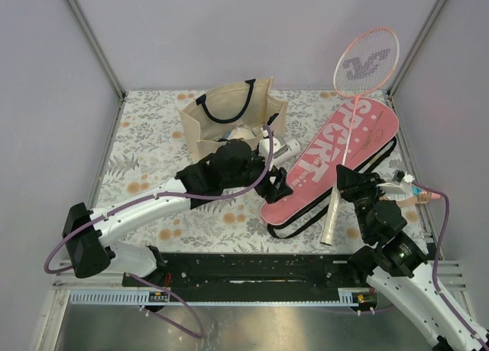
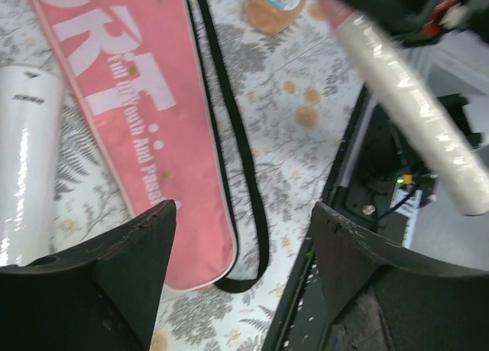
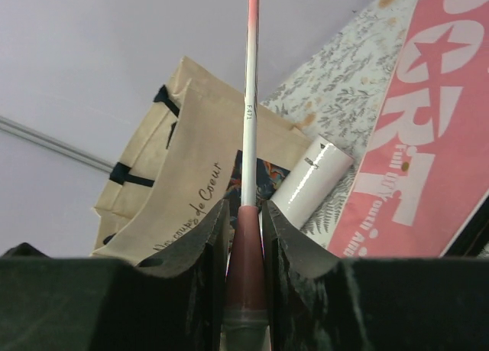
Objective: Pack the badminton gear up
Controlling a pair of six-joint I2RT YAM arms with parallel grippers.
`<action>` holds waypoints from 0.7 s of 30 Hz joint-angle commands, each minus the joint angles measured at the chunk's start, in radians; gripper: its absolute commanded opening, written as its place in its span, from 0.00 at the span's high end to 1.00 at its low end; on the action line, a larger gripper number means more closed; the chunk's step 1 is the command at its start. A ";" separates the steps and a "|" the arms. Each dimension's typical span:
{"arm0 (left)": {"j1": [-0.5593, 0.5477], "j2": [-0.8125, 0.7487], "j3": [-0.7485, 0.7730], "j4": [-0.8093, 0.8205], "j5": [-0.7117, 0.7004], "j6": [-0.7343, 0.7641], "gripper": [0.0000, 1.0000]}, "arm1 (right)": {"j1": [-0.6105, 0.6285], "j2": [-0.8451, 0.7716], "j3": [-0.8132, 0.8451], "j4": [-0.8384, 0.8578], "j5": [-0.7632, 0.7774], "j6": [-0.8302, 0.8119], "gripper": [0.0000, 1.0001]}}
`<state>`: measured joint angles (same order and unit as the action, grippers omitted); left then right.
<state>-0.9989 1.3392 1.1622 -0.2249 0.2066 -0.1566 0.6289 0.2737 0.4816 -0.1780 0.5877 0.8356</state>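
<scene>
A pink-framed racket (image 1: pixel 365 60) slants over the pink "SPORT" cover (image 1: pixel 336 156), head raised at the far right and white handle (image 1: pixel 331 217) toward the near edge. My right gripper (image 1: pixel 350 181) is shut on the racket at the cone above the handle (image 3: pixel 248 274). My left gripper (image 1: pixel 276 184) is open and empty above the cover's near left edge (image 2: pixel 137 99) and black strap (image 2: pixel 244 175). The white tube (image 1: pixel 281 148) lies between the tote and the cover, and also shows in the left wrist view (image 2: pixel 27 160). A second racket and the shuttlecock are out of view.
A beige tote bag (image 1: pixel 229 118) with black handles stands at the back centre, behind my left arm. A small peach-orange thing with a white and blue label lies at the right edge. The black base rail (image 1: pixel 260 271) runs along the near edge.
</scene>
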 commanded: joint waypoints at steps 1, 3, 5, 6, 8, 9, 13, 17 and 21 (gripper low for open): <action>-0.024 0.006 -0.018 0.196 0.135 -0.110 0.24 | -0.006 -0.005 -0.012 0.018 0.051 0.032 1.00; -0.052 0.014 -0.015 0.209 0.158 -0.149 0.22 | -0.005 0.008 -0.017 0.026 0.047 0.060 1.00; -0.078 0.017 -0.016 0.220 0.172 -0.182 0.20 | -0.005 0.015 -0.029 0.052 0.047 0.086 1.00; -0.090 0.020 -0.022 0.246 0.181 -0.207 0.19 | -0.005 0.012 -0.038 0.072 0.052 0.098 1.00; -0.116 0.038 -0.015 0.260 0.192 -0.241 0.18 | -0.005 0.007 -0.061 0.129 0.057 0.109 1.00; -0.131 0.052 -0.004 0.250 0.180 -0.244 0.18 | -0.006 0.005 -0.070 0.149 0.063 0.114 1.00; -0.167 0.087 -0.007 0.226 0.106 -0.239 0.18 | -0.006 0.012 -0.101 0.169 0.119 0.143 1.00; -0.172 0.138 -0.021 0.245 0.117 -0.277 0.18 | -0.005 -0.005 -0.169 0.166 0.152 0.220 1.00; -0.193 0.208 0.007 0.249 0.111 -0.278 0.18 | -0.006 0.001 -0.199 0.167 0.158 0.244 1.00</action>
<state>-1.1717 1.4975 1.1427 -0.0429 0.3325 -0.4168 0.6281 0.2810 0.2958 -0.0917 0.6769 1.0149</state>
